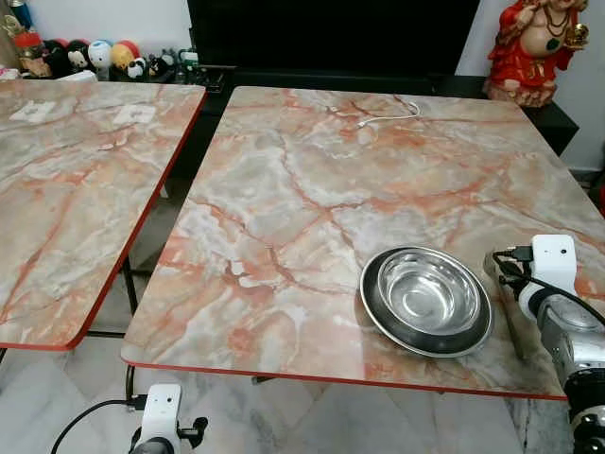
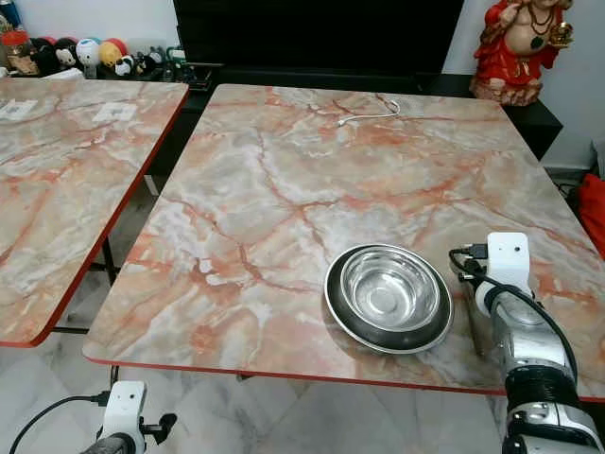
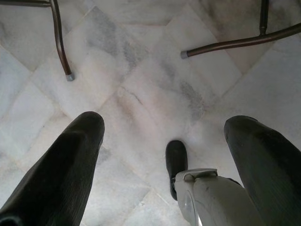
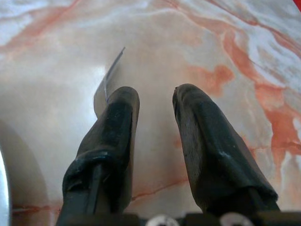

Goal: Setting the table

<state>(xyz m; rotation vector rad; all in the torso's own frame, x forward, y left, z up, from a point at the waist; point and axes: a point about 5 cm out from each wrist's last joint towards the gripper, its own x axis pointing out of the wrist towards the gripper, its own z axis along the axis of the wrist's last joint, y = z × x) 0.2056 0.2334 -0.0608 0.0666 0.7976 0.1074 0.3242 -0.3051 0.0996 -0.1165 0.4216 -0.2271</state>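
A shiny steel bowl sits in a shallow steel plate near the front right of the marble table. A thin metal utensil lies flat on the table just right of the plate. My right gripper hovers low over the tabletop there. It is open with nothing between its fingers, and the utensil's blade shows beside one finger. Its wrist is right of the bowl. My left gripper hangs open below the table's front edge, over the floor.
A second marble table stands to the left across a narrow gap. A white cable lies at the far side of the main table. A red figurine and small toys stand behind. Table legs rest on the tiled floor.
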